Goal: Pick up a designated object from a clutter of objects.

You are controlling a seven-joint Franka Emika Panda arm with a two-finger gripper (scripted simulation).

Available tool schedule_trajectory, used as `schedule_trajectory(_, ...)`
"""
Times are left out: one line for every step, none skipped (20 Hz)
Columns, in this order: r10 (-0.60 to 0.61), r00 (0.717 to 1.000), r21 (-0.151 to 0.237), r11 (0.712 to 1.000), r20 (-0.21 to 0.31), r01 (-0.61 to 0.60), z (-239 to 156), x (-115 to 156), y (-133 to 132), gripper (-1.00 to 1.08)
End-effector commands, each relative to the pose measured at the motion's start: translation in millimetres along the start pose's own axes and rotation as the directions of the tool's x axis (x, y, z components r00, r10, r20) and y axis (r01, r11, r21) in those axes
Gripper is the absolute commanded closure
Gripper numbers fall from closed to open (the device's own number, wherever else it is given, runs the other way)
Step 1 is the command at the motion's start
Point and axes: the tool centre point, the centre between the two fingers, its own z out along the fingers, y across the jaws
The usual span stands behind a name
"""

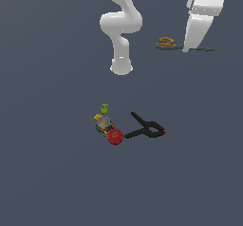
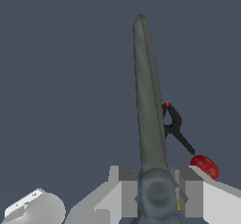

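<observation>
The scissors, with orange-tan loop handles and slim dark blades, hang at the exterior view's upper right, held level in my gripper. The handles stick out towards the exterior view's left and the blades to its right. In the wrist view the grey blades run out from between my two fingers, which are shut on the scissors near the pivot. The rest of the clutter lies far below: a green block, a round yellow-blue item, a red ball and a black clamp.
The arm's white base stands behind the clutter. The wrist view shows the black clamp and the red ball small beside the blades. Dark grey floor surrounds everything.
</observation>
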Motion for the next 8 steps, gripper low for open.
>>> schedule_trajectory(0.001,1.000,0.000,1.000,0.000,-0.001,-6.5,3.3,-0.5,1.08)
schedule_trajectory(0.001,1.000,0.000,1.000,0.000,-0.001,-7.9,4.2,-0.6,1.08)
schedule_trajectory(0.001,1.000,0.000,1.000,0.000,-0.001,-8.9,4.9,-0.7,1.08)
schedule_trajectory(0.001,1.000,0.000,1.000,0.000,-0.001,-9.4,5.3,-0.7,1.08)
schedule_trajectory(0.001,1.000,0.000,1.000,0.000,-0.001,-9.6,5.5,-0.6,1.08)
schedule_trajectory(0.001,1.000,0.000,1.000,0.000,-0.001,-9.3,5.5,-0.4,1.08)
schedule_trajectory(0.001,1.000,0.000,1.000,0.000,-0.001,-8.8,5.3,-0.2,1.08)
schedule_trajectory(0.001,1.000,0.000,1.000,0.000,-0.001,-8.5,5.2,-0.1,1.08)
